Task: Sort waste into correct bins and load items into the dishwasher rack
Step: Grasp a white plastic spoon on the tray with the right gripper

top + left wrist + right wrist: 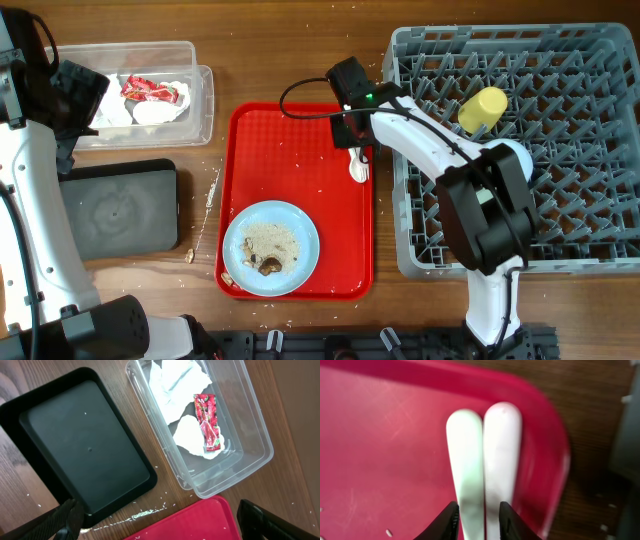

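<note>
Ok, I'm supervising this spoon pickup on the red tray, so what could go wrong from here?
The right gripper reaches for two white spoons side by side; on lifting, one might slip out or twist. They lie close to the red tray's raised edge, beside the dishwasher rack, so a low carry could catch the rim or the rack wall.

No words for me to read here.
The red-and-white wrapper (pixel 208 422) in the clear tub (pixel 260 440) bears print (too small and blurred for my cameras).
</note>
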